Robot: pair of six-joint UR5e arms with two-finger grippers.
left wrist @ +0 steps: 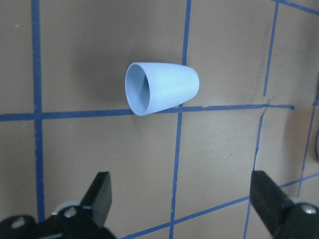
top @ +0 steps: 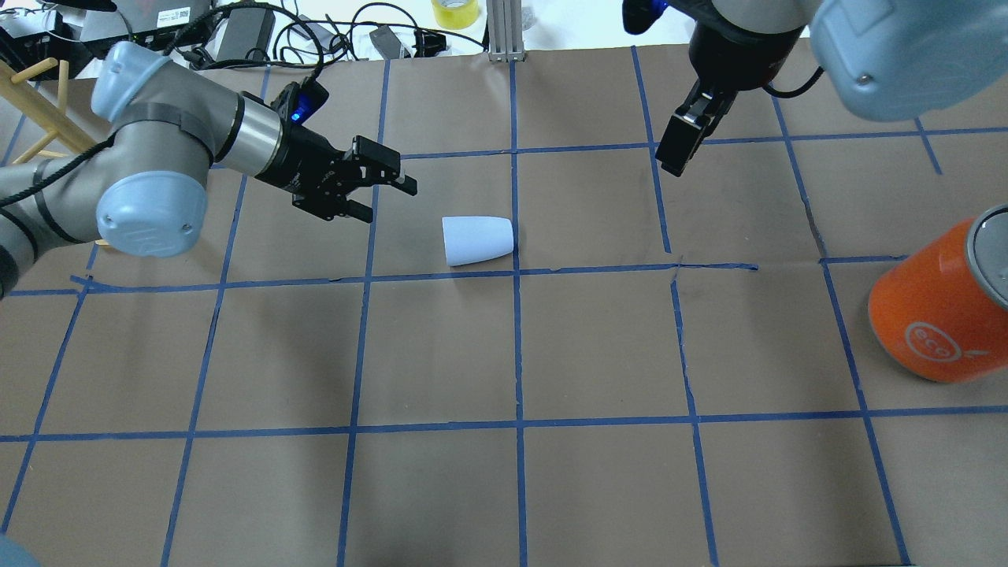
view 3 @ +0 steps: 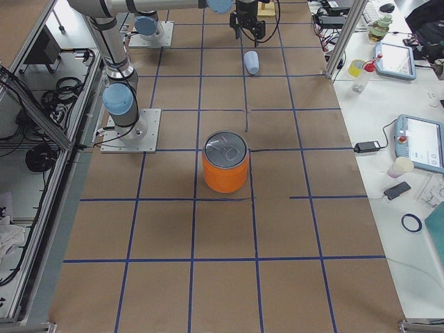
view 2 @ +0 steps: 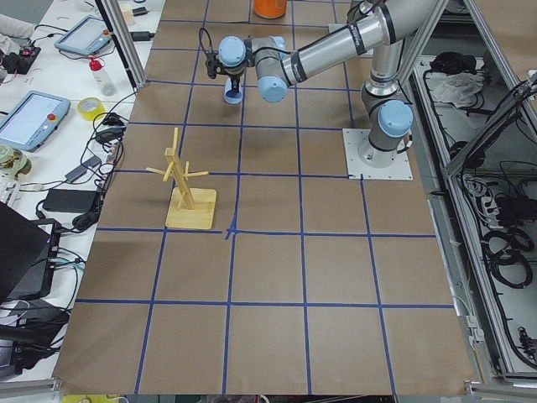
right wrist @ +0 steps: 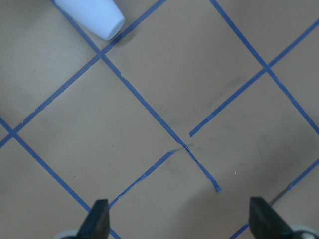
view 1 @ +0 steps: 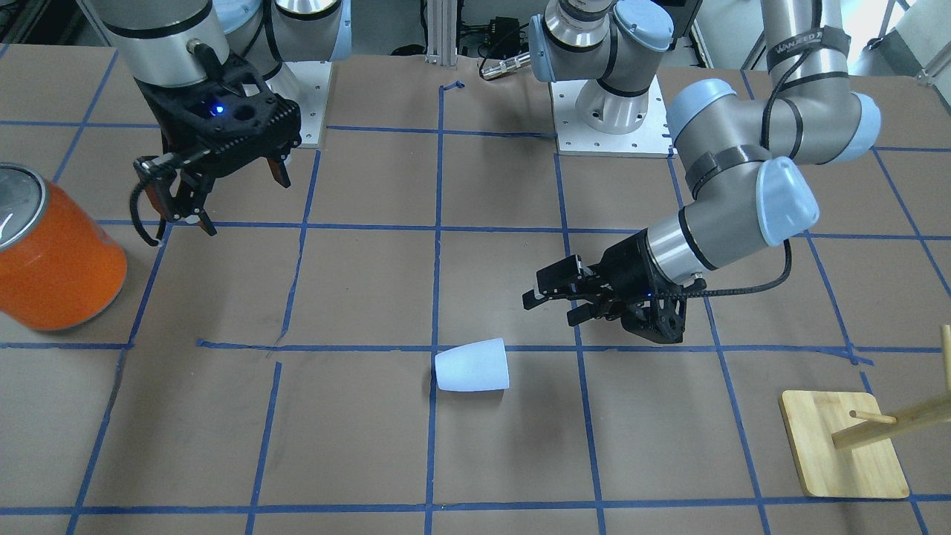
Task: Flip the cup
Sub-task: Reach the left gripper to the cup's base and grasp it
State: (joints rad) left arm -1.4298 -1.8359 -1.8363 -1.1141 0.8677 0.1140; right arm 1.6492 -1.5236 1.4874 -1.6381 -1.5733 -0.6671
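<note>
On the brown surface (top: 441,488), gridded with blue tape (top: 518,354), an orange can (top: 937,315) reading "eco" is standing at the near right. Farther in, the cup (top: 477,240) is lying on its side near the middle, its mouth pointing left toward the left hand (top: 387,201). That hand is hovering near it, fingers spread wide and gripping nothing. At the far right, the right hand (view 1: 244,202) is hanging likewise wide and empty.

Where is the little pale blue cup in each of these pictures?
Front-facing: cup lower centre, lying sideways.
Overhead: cup just above centre.
Exterior left: cup tiny, near top.
Exterior right: cup top centre.
Left wrist: cup upper centre, mouth visible.
Right wrist: cup top-left corner, cropped.
Shared landmark: blue tape crossing by its narrow end.
</note>
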